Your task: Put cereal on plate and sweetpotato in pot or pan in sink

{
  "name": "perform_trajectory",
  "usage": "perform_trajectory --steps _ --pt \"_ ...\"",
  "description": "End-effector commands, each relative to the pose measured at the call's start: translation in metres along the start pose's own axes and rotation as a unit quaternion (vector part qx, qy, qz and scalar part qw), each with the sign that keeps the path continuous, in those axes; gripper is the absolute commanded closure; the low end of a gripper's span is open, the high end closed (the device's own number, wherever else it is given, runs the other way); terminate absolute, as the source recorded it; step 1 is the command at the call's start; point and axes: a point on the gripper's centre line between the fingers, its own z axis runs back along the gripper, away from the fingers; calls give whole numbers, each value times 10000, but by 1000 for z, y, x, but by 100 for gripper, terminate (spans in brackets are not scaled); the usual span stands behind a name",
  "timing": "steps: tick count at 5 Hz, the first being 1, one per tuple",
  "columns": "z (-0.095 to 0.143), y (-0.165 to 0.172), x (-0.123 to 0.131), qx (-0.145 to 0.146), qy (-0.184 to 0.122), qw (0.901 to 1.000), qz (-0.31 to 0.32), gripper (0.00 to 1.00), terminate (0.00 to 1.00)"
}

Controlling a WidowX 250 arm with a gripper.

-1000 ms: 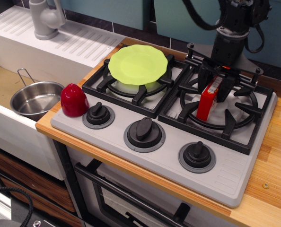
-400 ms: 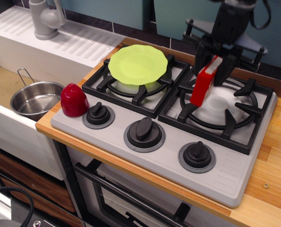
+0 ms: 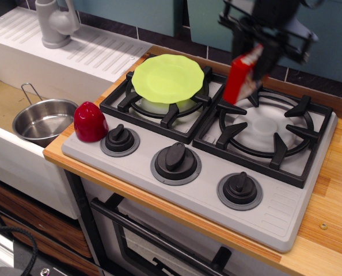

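The red cereal (image 3: 242, 76) box hangs tilted in the air above the gap between the two burners, with my gripper (image 3: 257, 53) shut on its upper end. The lime-green plate (image 3: 167, 78) rests on the left burner grate, just left of the box. A glossy dark-red sweetpotato (image 3: 89, 122) sits on the stove's front left corner. The steel pot (image 3: 44, 120) with its wire handle stands in the sink (image 3: 4, 103), left of the sweetpotato.
The right burner grate (image 3: 269, 135) lies bare below the box. Three black knobs (image 3: 175, 158) line the stove front. A grey faucet (image 3: 54, 23) and a ribbed drainboard (image 3: 96, 52) are at the back left. Wooden counter (image 3: 332, 195) runs along the right.
My gripper has lifted the cereal box off the right burner and carried it up and to the left, toward the plate. Nothing else has moved.
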Motion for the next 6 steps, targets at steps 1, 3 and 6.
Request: perform_trajectory --steps 1,3,6 --pt "19 38 11 5 -554 9984 -70 100 0" --pt "5 67 6 -8 -654 9978 -124 100 0" --pt "-17 101 -2 -23 -805 9966 -190 100 0"
